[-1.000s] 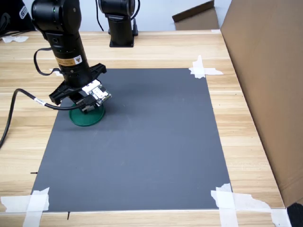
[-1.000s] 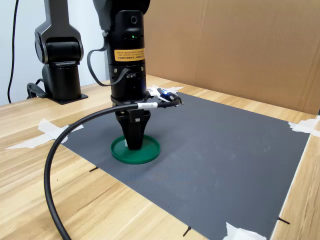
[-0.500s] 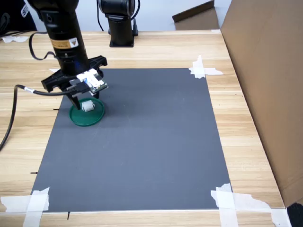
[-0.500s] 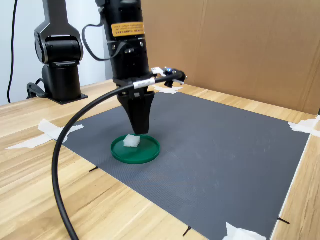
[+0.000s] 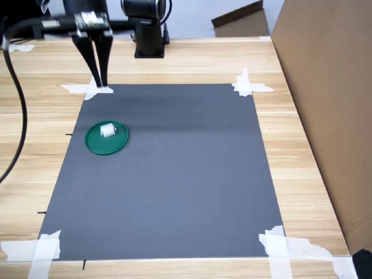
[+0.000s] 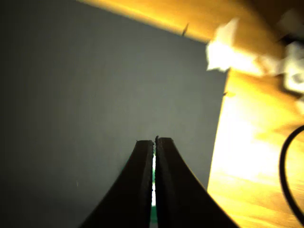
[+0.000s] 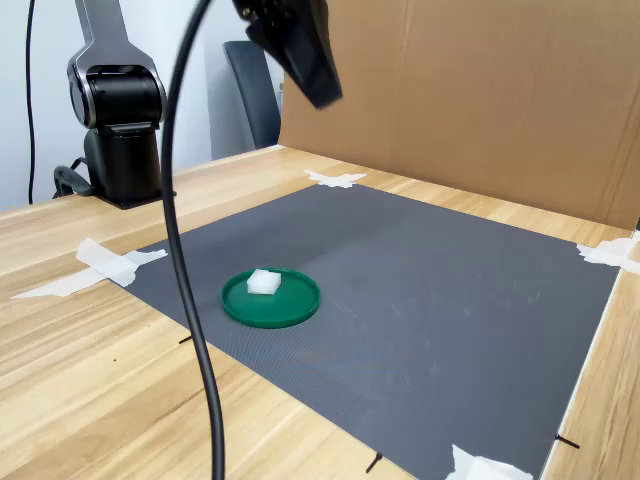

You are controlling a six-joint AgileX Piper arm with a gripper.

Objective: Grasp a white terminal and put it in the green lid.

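— What lies nearest on the counter (image 5: 174, 61), going by the first exterior view?

— Pale wood planks, then strips of white tape (image 5: 279, 247) crinkled over the near corners of a matte dark-grey mat (image 5: 174, 174) with a fine woven grain.

— And the task's things?

— The green lid (image 5: 106, 138), a flat round glossy plastic disc with a low rim, rests on the mat near its far left corner. The white terminal (image 5: 107, 130), a tiny blocky plastic piece, sits inside it, toward the far side.

— The tool?

— The tool (image 5: 99, 81) hangs high above the mat's far left corner, well clear of the lid, its two black tapered fingers (image 6: 142, 190) pressed together, holding nothing. A black cable (image 7: 190, 300) dangles beside it.

— Any writing?

— None I can read.
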